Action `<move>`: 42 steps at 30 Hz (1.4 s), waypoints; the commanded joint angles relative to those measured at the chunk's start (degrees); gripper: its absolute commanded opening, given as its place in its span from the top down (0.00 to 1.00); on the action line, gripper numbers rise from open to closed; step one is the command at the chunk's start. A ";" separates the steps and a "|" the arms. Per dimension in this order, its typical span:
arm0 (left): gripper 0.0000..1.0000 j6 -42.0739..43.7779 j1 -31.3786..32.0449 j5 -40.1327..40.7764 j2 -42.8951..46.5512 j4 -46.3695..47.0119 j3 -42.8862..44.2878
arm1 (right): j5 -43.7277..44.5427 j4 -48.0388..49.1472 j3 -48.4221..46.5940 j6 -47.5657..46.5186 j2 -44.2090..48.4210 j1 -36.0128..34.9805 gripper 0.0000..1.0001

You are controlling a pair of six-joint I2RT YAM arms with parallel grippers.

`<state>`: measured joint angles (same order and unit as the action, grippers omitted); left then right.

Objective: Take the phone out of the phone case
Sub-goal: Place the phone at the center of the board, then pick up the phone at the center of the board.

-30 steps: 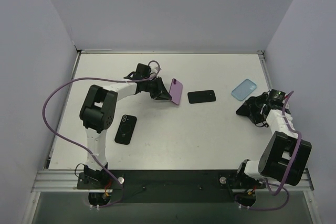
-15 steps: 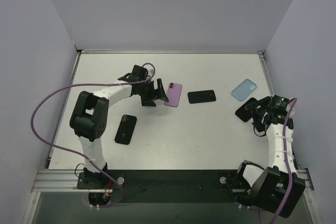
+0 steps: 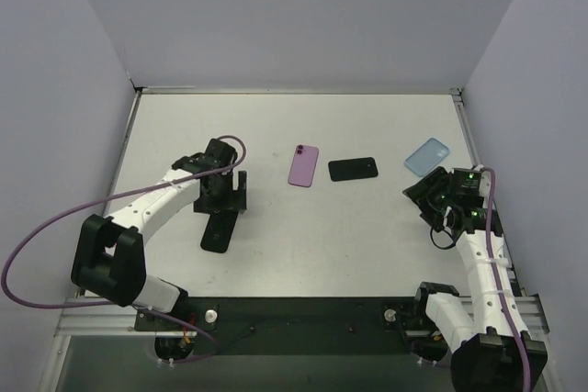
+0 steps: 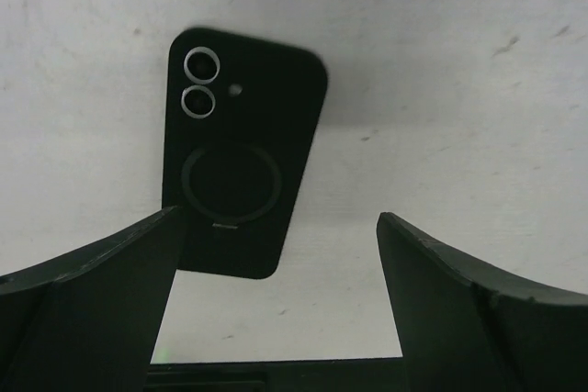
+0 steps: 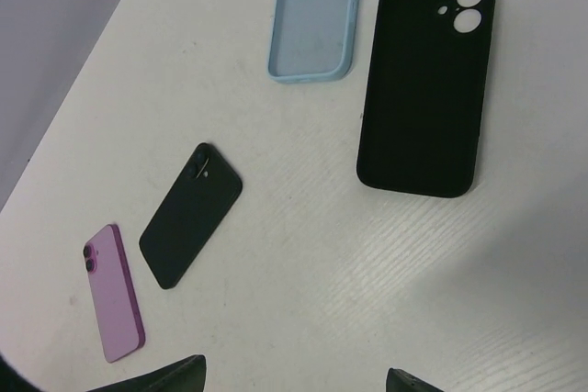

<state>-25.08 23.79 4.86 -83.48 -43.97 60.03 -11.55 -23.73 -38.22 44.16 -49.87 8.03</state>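
Note:
A black phone in a black case (image 4: pixel 241 172) with a ring on its back lies flat, camera lenses up. In the top view this cased phone (image 3: pixel 217 234) sits at the near left. My left gripper (image 3: pixel 224 197) hovers just beyond its far end, open and empty. In the left wrist view the gripper (image 4: pixel 280 219) straddles bare table, with the left finger (image 4: pixel 101 291) overlapping the case's corner. My right gripper (image 3: pixel 430 197) is at the right edge. In the right wrist view it (image 5: pixel 289 372) is open and empty, only its tips showing.
A purple phone (image 3: pixel 304 164) and a bare black phone (image 3: pixel 354 169) lie mid-table. An empty light-blue case (image 3: pixel 427 156) sits at the far right. An empty black case (image 5: pixel 427 80) lies beside it, close to the right gripper. Grey walls enclose the table.
My left gripper opened and let go of the purple phone, which now lies flat. It then swung back to the near left above the black cased phone. The right gripper opened wider and shifted slightly.

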 commanded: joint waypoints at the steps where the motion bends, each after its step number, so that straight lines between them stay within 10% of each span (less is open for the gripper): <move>1: 0.04 1.61 -0.15 4.10 2.27 -4.20 -3.69 | -0.31 -0.97 -0.63 1.37 0.56 -1.44 0.29; 36: 0.03 2.49 -3.93 2.88 -15.57 -2.62 -2.29 | -3.65 1.23 0.95 1.80 1.70 -1.62 0.30; 42: 0.43 2.32 -3.93 -4.23 -13.56 -0.34 -3.25 | -6.10 1.31 0.34 1.28 2.32 -1.62 0.30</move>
<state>-21.61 20.36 5.08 -97.30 -48.66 57.58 -15.11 -22.92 -37.87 45.45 -48.56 6.66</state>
